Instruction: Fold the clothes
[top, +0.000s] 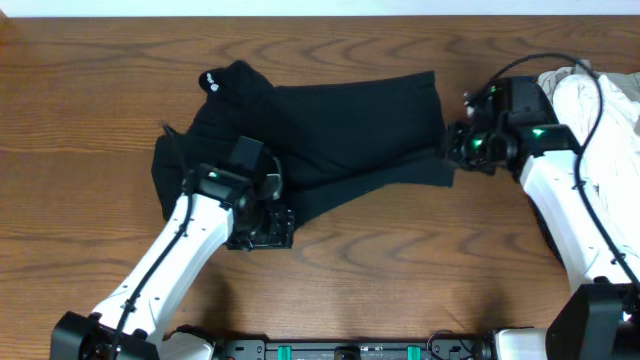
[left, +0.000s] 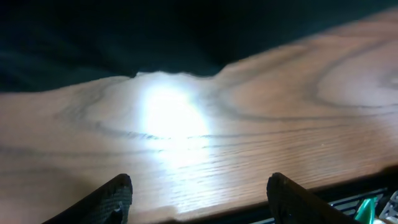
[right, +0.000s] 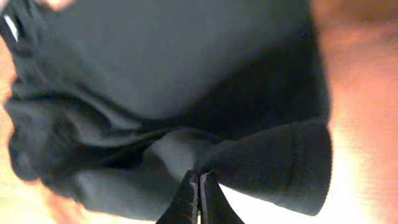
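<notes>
Left pincer (top: 262, 228), overhead view: sits at the near hem of the black T-shirt (top: 340, 130), on the shirt's left half; how its jaws stand cannot be told from this angle. T-shirt lies crumpled across the middle of the table (top: 400, 280), collar end toward the far left with the white logo (top: 212, 80) facing up. Right pincer (top: 450, 148) is at the shirt's right edge, touching the fabric. White garment (top: 600, 110) is heaped at the right edge of the table, partly under the right arm. Left wrist view: left pincer (left: 202, 190) has its jaws well apart with nothing between them; both fingers (left: 115, 199) hang over bare table (left: 280, 112), with a bright glare patch on the wood ahead. T-shirt (left: 186, 31) fills the top of this view as a dark band, apart from the fingers. Right wrist view: right pincer (right: 199, 186) has its jaws pressed together, and a gathered fold of the T-shirt (right: 186, 74) runs into the fingertips, so it is clamped on the fabric. Cloth bunches in creases around the grip point. Table (right: 367, 93) shows as an orange blur at right and along the left and bottom edges.
</notes>
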